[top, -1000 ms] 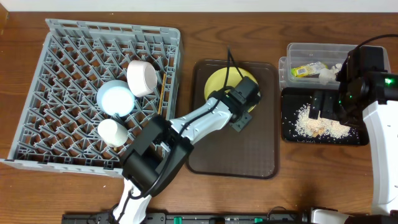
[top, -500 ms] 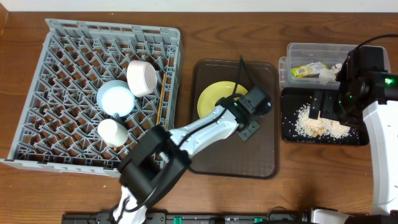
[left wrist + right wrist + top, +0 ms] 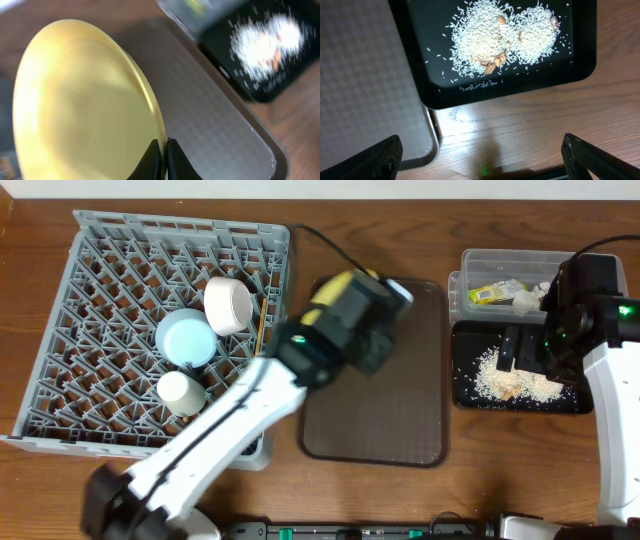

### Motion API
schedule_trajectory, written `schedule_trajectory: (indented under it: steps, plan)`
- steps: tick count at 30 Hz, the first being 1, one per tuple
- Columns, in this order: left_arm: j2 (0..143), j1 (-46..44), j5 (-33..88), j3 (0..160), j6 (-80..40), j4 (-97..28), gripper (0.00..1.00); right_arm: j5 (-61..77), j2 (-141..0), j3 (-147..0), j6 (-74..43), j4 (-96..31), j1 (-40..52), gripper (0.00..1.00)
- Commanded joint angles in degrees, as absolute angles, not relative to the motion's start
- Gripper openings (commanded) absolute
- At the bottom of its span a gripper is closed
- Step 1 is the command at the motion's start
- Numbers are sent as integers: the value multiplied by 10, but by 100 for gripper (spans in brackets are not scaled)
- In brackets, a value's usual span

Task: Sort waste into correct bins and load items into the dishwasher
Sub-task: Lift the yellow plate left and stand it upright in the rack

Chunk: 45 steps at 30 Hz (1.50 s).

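Note:
My left gripper [image 3: 163, 150] is shut on the rim of the round yellow plate [image 3: 80, 100]. It holds the plate tilted on edge in the air, above the far left corner of the brown serving tray [image 3: 400, 390]. Overhead, a bit of the plate [image 3: 333, 284] shows past the raised left arm. The grey dish rack [image 3: 100, 270] holds the light blue bowl [image 3: 185, 337], white bowl [image 3: 229, 304], cream cup [image 3: 181, 391] and chopsticks [image 3: 261, 330]. My right gripper [image 3: 482, 155] is open and empty over the near edge of the black tray [image 3: 430, 95], which holds rice crumbs [image 3: 490, 37].
The clear tub [image 3: 500, 260] at the far right holds the yellow-green wrapper [image 3: 493, 293] and white tissue [image 3: 527, 298], just behind the black tray [image 3: 515, 402]. The serving tray lies between the rack and the bins, and the raised left arm crosses over the rack's near right corner.
My left arm has lifted the yellow plate off the brown serving tray, tilted it on edge and swung it up and left toward the rack. The right arm has not moved.

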<state>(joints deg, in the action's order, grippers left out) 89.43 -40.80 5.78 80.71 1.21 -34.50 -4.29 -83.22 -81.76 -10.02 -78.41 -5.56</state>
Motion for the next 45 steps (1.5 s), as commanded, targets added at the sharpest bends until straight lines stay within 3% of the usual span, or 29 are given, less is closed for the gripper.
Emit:
schedule_trajectory:
  steps: [1, 18, 35, 37, 39, 41, 45]
  plan:
    - [851, -357, 86, 804, -14, -349, 6, -40, -830, -826, -96, -785, -56, 99]
    - [856, -71, 518, 803, -51, -354, 6, -40, -830, -826, -96, -785, -56, 99]
    - [939, 1, 531, 799, -51, -394, 8, -40, -830, -826, -96, -785, -56, 99]
    - [947, 1, 506, 799, -50, -399, 32, -40, -830, -826, -96, -785, -56, 99]
    - [951, 1, 454, 799, -50, -409, 35, -40, -830, -826, -96, -785, -56, 99]
    - [950, 2, 405, 799, -50, -418, 49, -40, -830, -826, -96, -785, -56, 99]
    - [940, 11, 369, 800, -50, -423, 64, -32, -830, -826, -96, -777, -56, 99]
